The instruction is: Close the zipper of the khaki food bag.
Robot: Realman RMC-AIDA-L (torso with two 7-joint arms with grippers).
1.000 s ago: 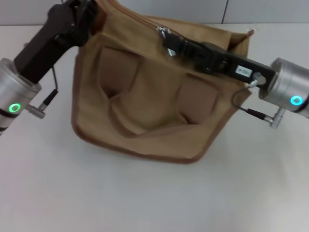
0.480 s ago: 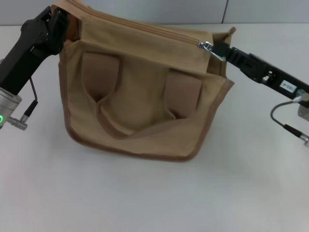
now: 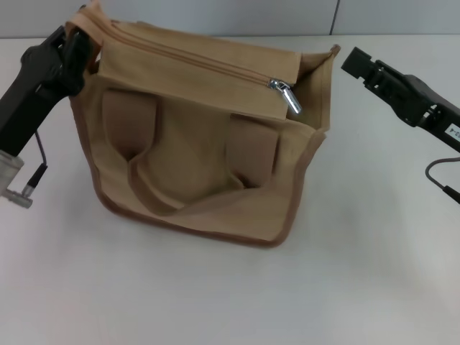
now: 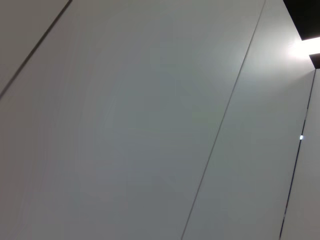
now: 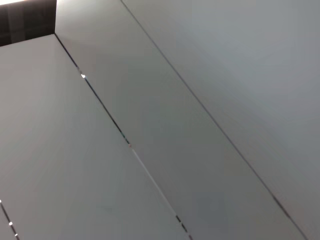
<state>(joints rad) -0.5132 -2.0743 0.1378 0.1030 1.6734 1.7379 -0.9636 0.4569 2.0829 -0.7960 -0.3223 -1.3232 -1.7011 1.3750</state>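
Observation:
The khaki food bag (image 3: 201, 165) stands on the white table in the head view, handles facing me. Its zipper (image 3: 194, 57) runs along the top and is drawn shut up to the silver slider (image 3: 284, 92), whose pull tab hangs down near the bag's right end. My left gripper (image 3: 75, 47) is at the bag's upper left corner, shut on the brown-trimmed end. My right gripper (image 3: 352, 63) hangs free to the right of the bag, apart from the slider and holding nothing. Both wrist views show only grey panels.
The white table (image 3: 215, 287) lies bare in front of the bag and to its right. A grey wall (image 3: 287, 14) runs behind the table. My right arm's cable (image 3: 438, 180) hangs at the right edge.
My right gripper pulled the slider rightward along the zipper, then let go of it and drew back to the right. The bag shifted left and stands more upright. The left gripper stayed on the corner.

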